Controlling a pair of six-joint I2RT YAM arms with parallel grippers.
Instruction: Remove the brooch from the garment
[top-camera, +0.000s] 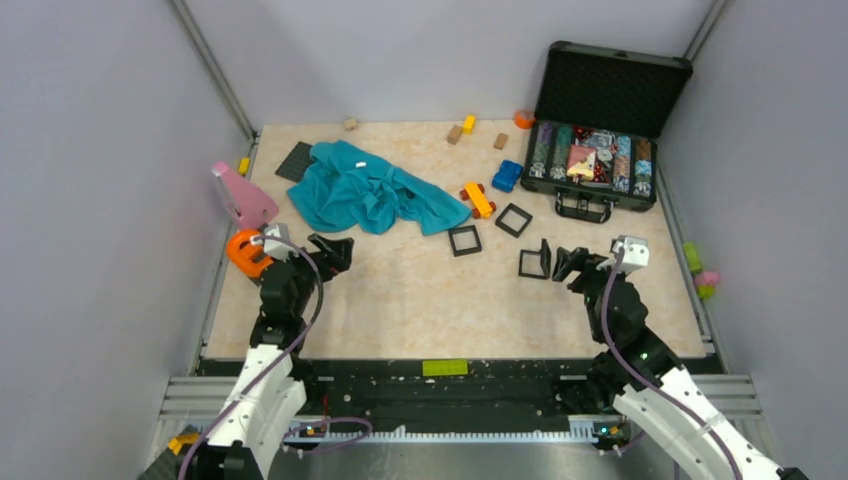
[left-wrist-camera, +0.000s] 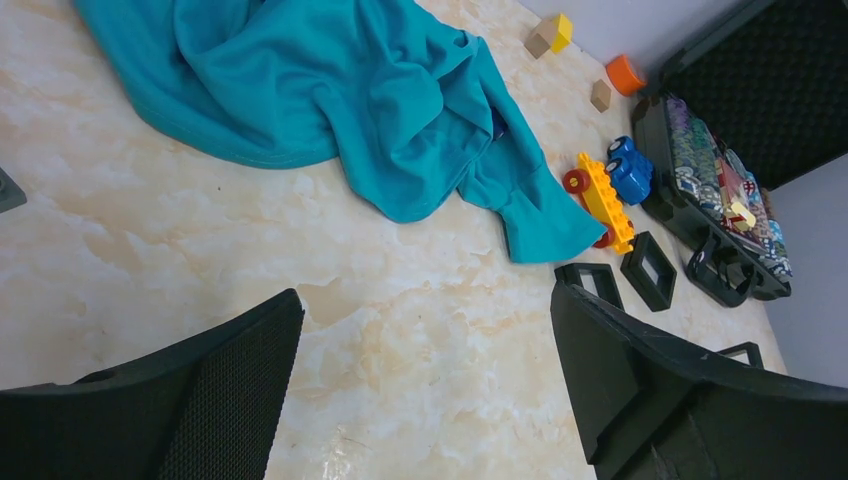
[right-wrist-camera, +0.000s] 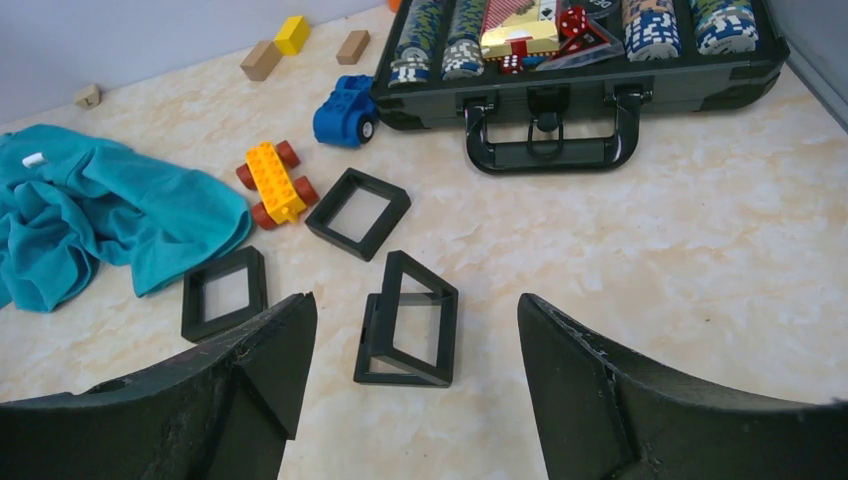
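Note:
The teal-blue garment (top-camera: 370, 190) lies crumpled on the table at the back left; it also shows in the left wrist view (left-wrist-camera: 330, 90) and the right wrist view (right-wrist-camera: 90, 210). A small dark blue spot (left-wrist-camera: 497, 124) sits in a fold near its right side; I cannot tell whether it is the brooch. My left gripper (top-camera: 335, 250) is open and empty, above bare table in front of the garment (left-wrist-camera: 425, 300). My right gripper (top-camera: 570, 262) is open and empty, just right of an upright black frame (right-wrist-camera: 405, 320).
Two flat black square frames (top-camera: 464, 240) (top-camera: 513, 219) lie mid-table. A yellow toy car (top-camera: 478, 199) and a blue toy car (top-camera: 507, 176) sit right of the garment. An open chip case (top-camera: 600, 160) stands back right. A dark grey plate (top-camera: 296, 161), a pink piece (top-camera: 243, 197) and an orange piece (top-camera: 243, 250) are at the left.

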